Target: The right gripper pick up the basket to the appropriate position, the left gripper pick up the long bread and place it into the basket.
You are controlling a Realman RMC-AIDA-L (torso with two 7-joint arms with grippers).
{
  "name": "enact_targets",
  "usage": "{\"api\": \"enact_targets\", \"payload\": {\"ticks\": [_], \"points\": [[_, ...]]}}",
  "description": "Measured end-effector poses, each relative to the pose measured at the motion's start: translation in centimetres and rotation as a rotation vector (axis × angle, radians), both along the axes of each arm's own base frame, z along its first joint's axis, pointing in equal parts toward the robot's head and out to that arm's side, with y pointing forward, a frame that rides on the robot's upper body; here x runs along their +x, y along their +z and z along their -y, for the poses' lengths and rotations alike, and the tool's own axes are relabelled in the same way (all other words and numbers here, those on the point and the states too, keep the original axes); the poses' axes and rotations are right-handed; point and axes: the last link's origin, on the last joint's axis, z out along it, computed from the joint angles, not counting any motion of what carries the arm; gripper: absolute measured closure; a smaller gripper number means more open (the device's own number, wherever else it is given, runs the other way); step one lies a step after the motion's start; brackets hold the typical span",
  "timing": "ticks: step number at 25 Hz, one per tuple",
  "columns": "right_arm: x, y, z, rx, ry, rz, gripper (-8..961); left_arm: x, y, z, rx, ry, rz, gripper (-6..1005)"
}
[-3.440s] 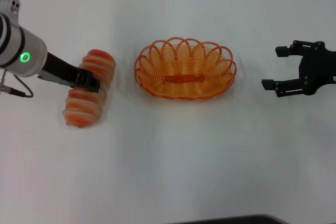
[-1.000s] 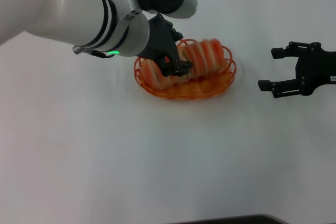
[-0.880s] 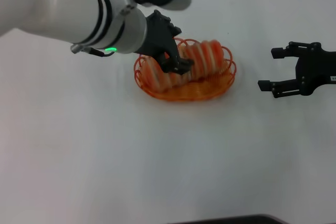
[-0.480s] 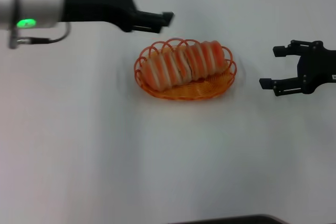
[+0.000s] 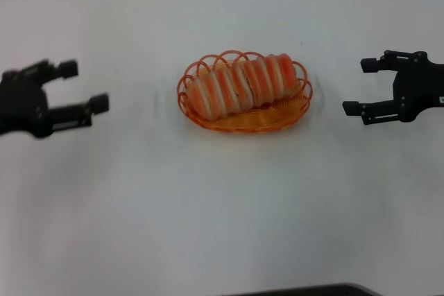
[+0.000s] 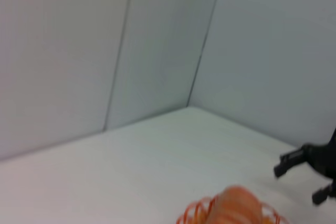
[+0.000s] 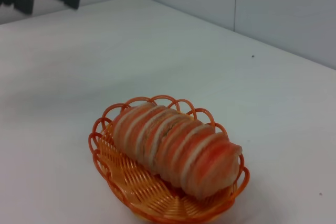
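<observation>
With the tan, orange-striped long bread [image 5: 243,86] lying inside the oval orange wire basket [image 5: 244,121] mid-counter [image 5: 222,213], placement looks done; left end effector [image 5: 68,88] and right end effector [image 5: 370,88] both open, empty, well apart from it.

Long bread [image 5: 241,84] inside basket [image 5: 281,117], between two open-fingered tools, left [image 5: 84,86] and right [image 5: 362,88].

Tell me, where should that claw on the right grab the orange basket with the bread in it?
Probably the looped rim at the basket's near end, reached sideways by the right tool. That end faces it, and the long bread fills the middle, leaving only the rim free.
</observation>
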Motion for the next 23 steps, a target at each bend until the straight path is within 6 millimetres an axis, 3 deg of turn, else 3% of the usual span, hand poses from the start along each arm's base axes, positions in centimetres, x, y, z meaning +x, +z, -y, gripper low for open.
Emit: {"api": "enact_targets", "payload": {"ticks": [5,11,23], "points": [[-0.1,-0.1,0.0,-0.003,0.006,-0.001,-8,-3.2,-1.4,2.4,-0.017,0.044,-0.036,61],[-0.1,-0.4,0.1,-0.011,0.004,-0.003,-8,-5.1,-2.9,3.0,-0.068,0.097,-0.130,61],[-0.1,-0.4,0.1,-0.010,0.002,-0.008,-8,-5.1,-2.6,2.7,-0.059,0.100,-0.137,61]]}}
